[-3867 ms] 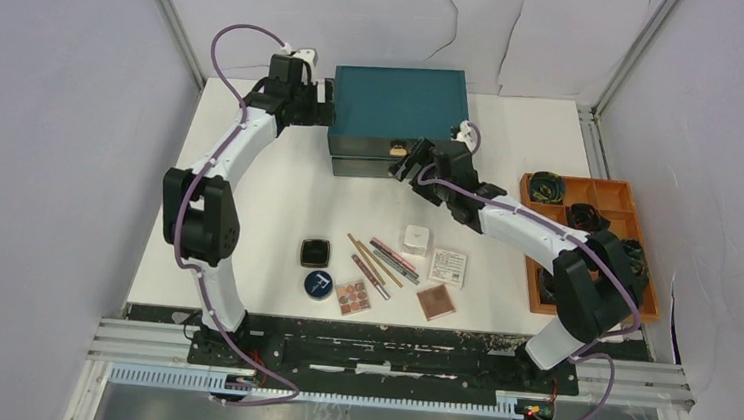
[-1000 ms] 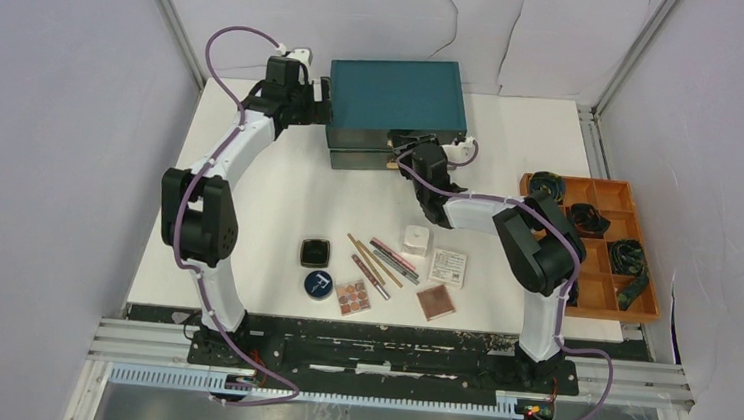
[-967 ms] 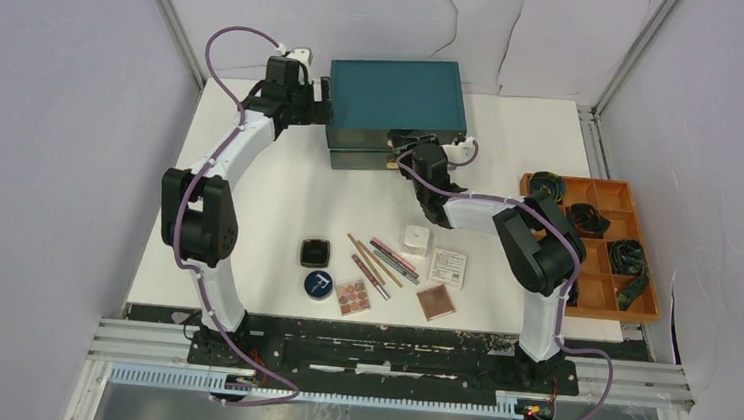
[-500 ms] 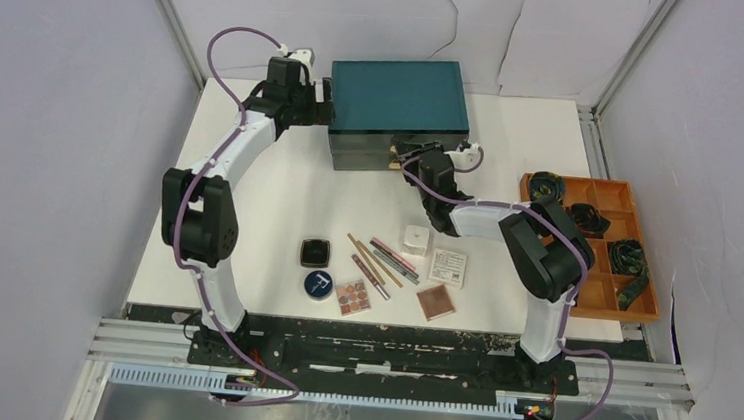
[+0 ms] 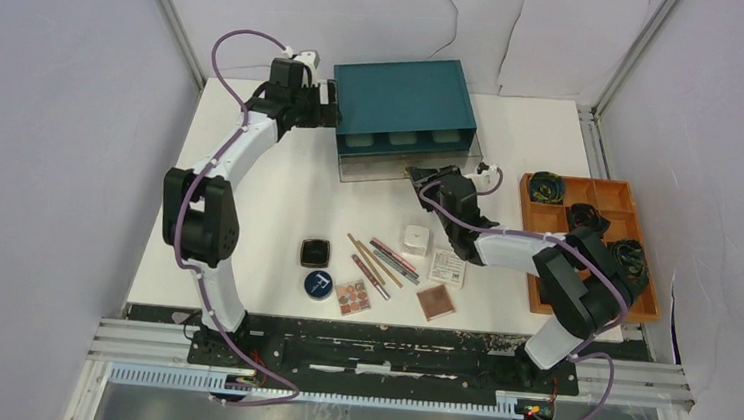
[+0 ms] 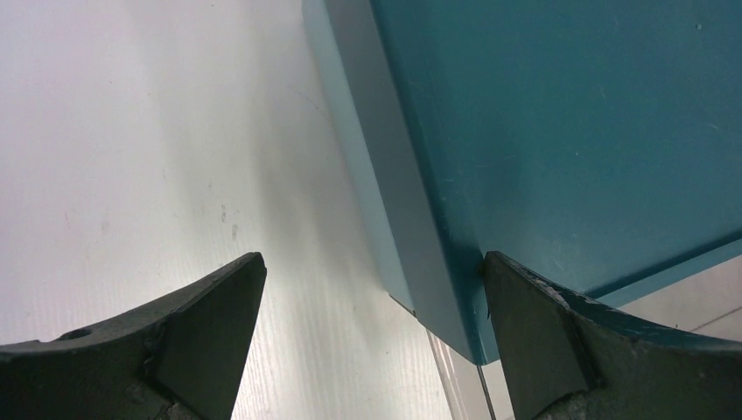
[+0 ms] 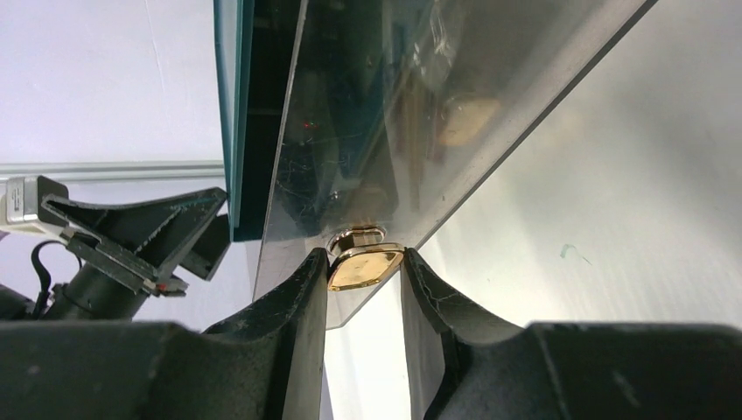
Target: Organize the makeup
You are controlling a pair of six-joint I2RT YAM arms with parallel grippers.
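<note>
The makeup lies in a group at the table's front: a black square compact (image 5: 314,253), a round dark-blue tin (image 5: 319,284), an eyeshadow palette (image 5: 352,296), a brown square compact (image 5: 435,301), a white cube (image 5: 414,239), a white packet (image 5: 447,267) and thin pencils (image 5: 381,261). My right gripper (image 5: 414,171) (image 7: 365,262) is shut on the gold knob (image 7: 365,267) of the clear drawer (image 5: 407,158). The drawer stands pulled out of the teal box (image 5: 405,97), showing three compartments. My left gripper (image 5: 331,104) (image 6: 372,262) is open astride the box's left front corner (image 6: 542,131), its right finger against the box.
An orange tray (image 5: 609,201) with black coiled items sits at the right, beside my right arm's elbow. Bare white table lies between the drawer front and the makeup group, and along the left side.
The clear drawer has slid out toward the front as my right gripper drew back with the knob. The right arm's elbow swung right, over the orange tray. The left arm barely moved.
</note>
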